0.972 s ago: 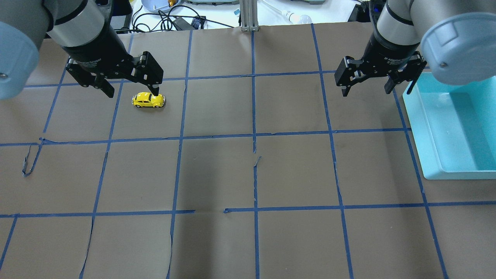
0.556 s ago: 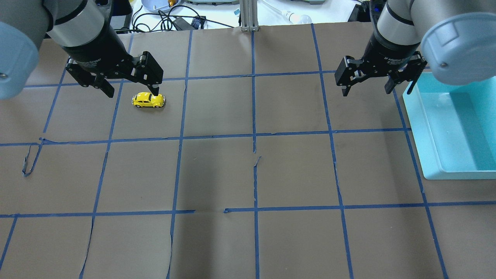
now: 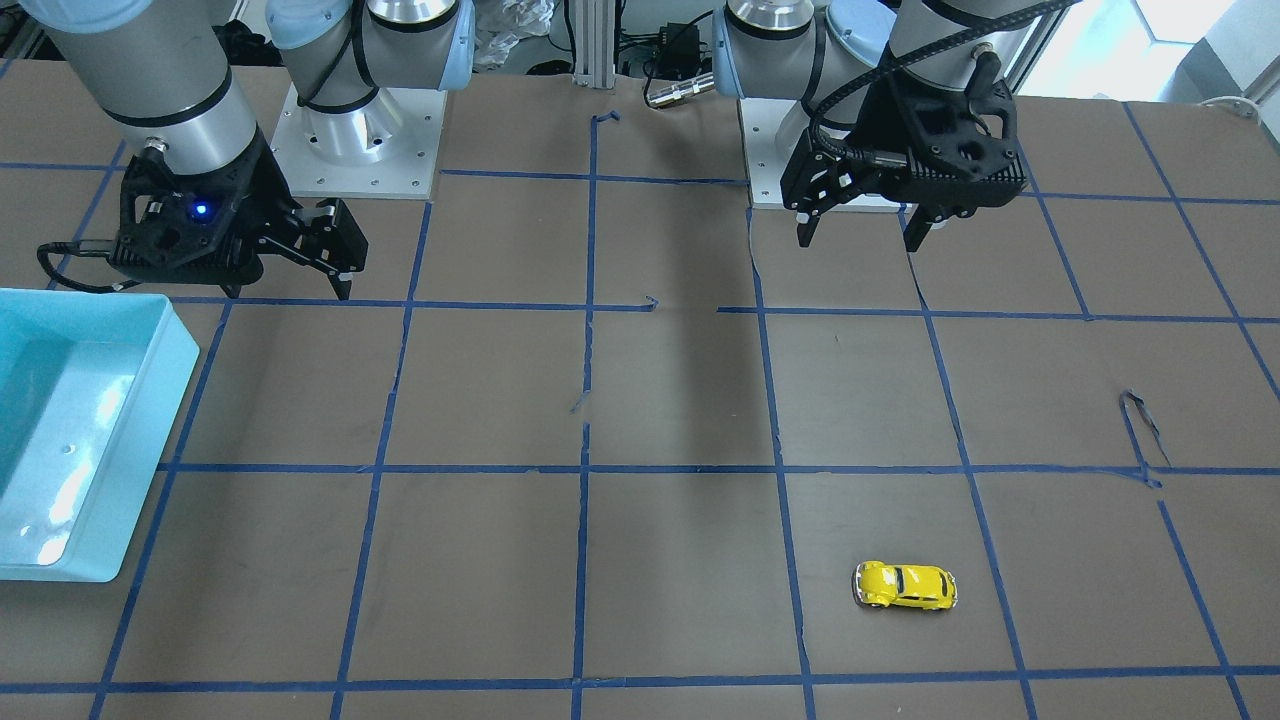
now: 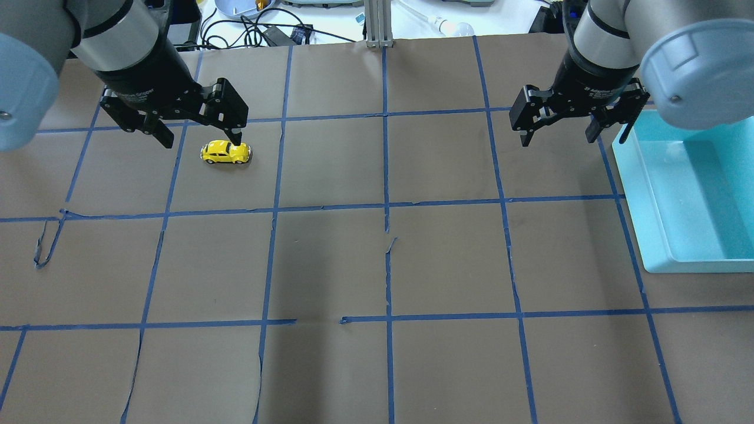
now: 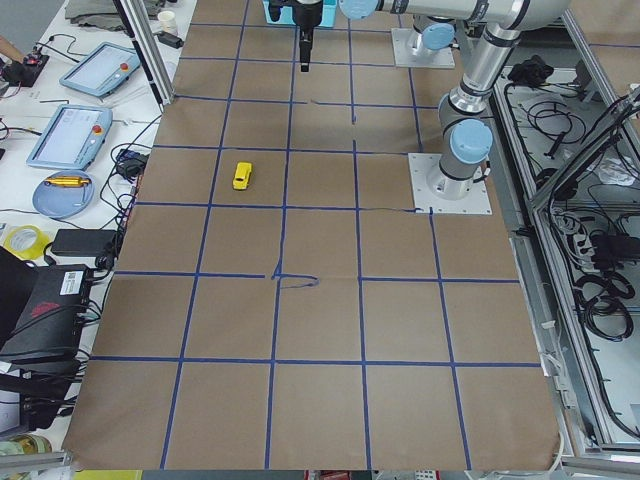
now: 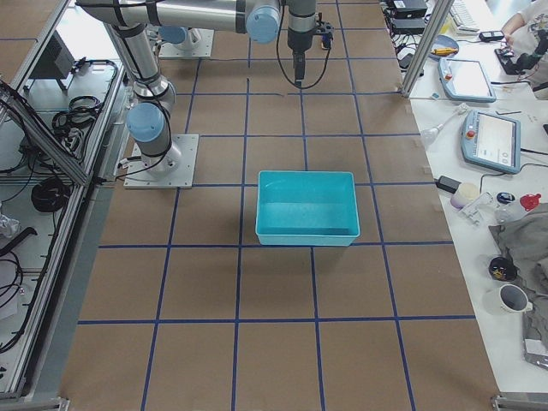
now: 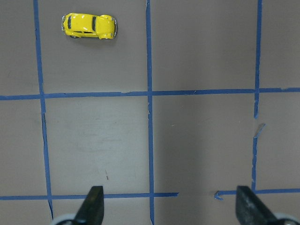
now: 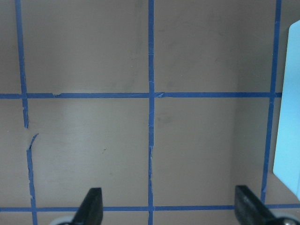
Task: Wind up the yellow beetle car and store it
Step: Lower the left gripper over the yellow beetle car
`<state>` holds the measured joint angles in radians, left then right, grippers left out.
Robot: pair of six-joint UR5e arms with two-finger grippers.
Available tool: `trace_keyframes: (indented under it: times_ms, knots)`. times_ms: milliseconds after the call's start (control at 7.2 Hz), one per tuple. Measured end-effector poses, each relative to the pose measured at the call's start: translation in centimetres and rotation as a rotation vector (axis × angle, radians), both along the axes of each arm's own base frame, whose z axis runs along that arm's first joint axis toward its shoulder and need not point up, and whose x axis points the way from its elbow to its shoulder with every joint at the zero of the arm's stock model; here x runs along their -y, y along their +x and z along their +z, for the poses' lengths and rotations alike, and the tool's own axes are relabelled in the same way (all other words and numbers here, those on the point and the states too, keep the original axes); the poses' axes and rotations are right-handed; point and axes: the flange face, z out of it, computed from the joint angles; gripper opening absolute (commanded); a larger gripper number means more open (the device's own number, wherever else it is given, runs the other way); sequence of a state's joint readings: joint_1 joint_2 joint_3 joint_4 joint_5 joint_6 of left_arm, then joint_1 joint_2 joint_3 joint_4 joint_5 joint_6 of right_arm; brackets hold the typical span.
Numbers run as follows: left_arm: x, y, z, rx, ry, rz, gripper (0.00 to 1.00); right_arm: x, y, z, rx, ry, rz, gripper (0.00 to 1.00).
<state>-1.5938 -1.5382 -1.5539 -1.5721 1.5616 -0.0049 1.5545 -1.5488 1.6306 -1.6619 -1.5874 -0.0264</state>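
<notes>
The yellow beetle car [image 4: 225, 152] stands on its wheels on the brown taped table. It also shows in the front view [image 3: 905, 586], the left side view [image 5: 242, 176] and the left wrist view [image 7: 89, 26]. My left gripper [image 4: 200, 140] [image 3: 865, 230] hangs high above the table, jaws wide open and empty, apart from the car. Its fingertips [image 7: 95, 204] frame bare table in the wrist view. My right gripper [image 4: 556, 137] [image 3: 290, 285] is open and empty, high beside the bin.
A light blue bin [image 4: 689, 194] [image 3: 70, 430] [image 6: 306, 208] stands at the table's right end; its edge [image 8: 288, 112] shows in the right wrist view. Blue tape lines [image 4: 386, 206] grid the brown paper, with torn strips [image 4: 44, 247]. Cables and devices lie beyond the far edge.
</notes>
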Motion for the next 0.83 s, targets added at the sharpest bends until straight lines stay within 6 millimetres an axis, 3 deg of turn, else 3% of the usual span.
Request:
trace_keyframes:
  times_ms: [417, 694, 833]
  knots:
    - [2.7, 0.7, -0.5, 0.004, -0.060, -0.106, 1.00, -0.1, 0.0, 0.1, 0.000, 0.003, -0.009, 1.00]
    - [6.2, 1.6, -3.6, 0.023, -0.065, -0.334, 1.00, -0.2, 0.3, 0.3, 0.012, -0.005, -0.007, 1.00]
    - [8.1, 3.0, -5.7, 0.031, -0.050, -0.452, 1.00, -0.2, 0.5, 0.7, 0.016, -0.014, -0.007, 1.00]
